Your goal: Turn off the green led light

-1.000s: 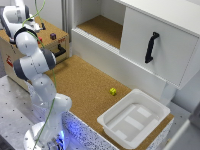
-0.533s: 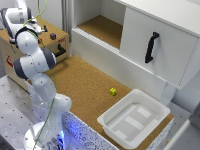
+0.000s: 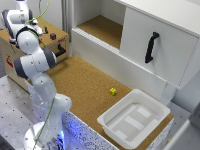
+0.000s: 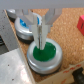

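Wrist view shows the gripper (image 4: 40,37), fingers pinched together seemingly empty to form one pressing tip, poised right over the green light (image 4: 46,54), which sits near the box (image 4: 65,20) edge beside a blue light (image 4: 24,26).

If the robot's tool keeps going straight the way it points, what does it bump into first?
Most likely the green led light. The tool points right at its top; whether they already touch is unclear.

Arm (image 3: 35,65): I see white rounded segments with dark grey joint bands.
Cable (image 3: 51,107): thin, green, along the links.
Base (image 3: 47,142): white, blue glow beside it.
Fingers (image 4: 39,34): pale, flat metal blades.
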Controlling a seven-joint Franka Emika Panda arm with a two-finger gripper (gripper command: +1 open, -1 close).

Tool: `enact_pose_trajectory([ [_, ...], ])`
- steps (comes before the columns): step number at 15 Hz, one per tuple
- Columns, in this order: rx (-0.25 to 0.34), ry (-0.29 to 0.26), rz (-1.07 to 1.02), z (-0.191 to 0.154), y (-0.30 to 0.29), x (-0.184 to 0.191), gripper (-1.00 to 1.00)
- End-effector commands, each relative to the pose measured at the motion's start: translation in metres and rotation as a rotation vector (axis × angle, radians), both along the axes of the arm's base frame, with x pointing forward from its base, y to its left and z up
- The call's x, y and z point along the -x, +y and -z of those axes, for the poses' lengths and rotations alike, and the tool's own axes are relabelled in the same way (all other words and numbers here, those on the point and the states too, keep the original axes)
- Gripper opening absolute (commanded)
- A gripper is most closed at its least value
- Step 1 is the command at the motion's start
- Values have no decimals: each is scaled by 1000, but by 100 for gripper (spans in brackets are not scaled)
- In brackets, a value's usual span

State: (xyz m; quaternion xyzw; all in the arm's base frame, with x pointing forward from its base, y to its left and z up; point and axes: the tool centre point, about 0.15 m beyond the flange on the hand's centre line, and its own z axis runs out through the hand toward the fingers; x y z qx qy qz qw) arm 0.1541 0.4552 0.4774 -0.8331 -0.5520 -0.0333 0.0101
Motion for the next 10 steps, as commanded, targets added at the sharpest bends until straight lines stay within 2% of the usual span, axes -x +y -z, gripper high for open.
enact_pose_trajectory([
  [1, 124, -64, 10, -39, 15, 4, 100],
  [5, 101, -50, -22, -32, 9, -25, 100],
  [10, 78, -71, -87, -21, -19, -102, 100],
])
